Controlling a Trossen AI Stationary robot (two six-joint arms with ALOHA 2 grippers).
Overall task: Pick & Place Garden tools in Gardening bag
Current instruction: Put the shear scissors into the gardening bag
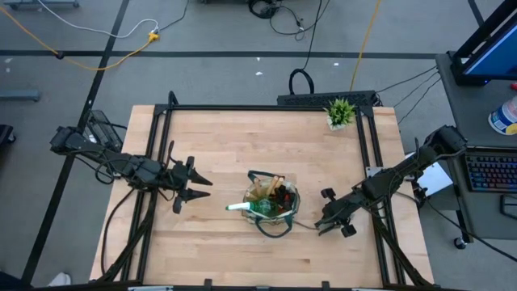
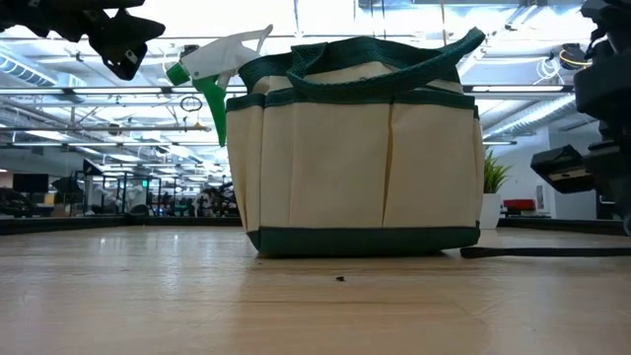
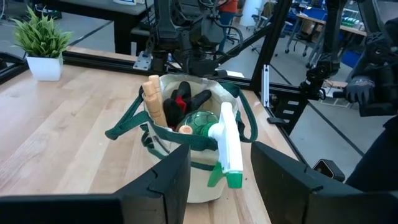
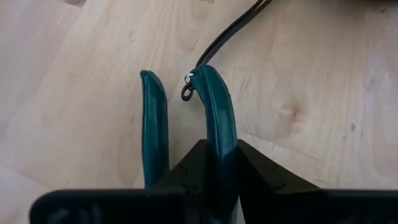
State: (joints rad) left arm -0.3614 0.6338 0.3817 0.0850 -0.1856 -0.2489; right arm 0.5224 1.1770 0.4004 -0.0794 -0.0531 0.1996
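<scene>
Wooden table (image 1: 218, 145): standing in a workshop, carrying everything below.
Gardening bag (image 1: 272, 208): sitting upright near the table's middle, holding wooden-handled tools (image 3: 153, 99), a red-and-black item (image 3: 180, 102) and a green spray bottle (image 3: 225, 142) whose white nozzle is sticking out over the rim.
Left gripper (image 1: 199, 187): hovering just beside the bag, jaws standing partly open, gripping nothing.
Right gripper (image 1: 325, 220): resting low on the bag's other side, jaws closing on one handle of the teal-handled pruning shears (image 4: 214, 118).
Potted plant (image 1: 340, 112): standing at the far edge.
</scene>
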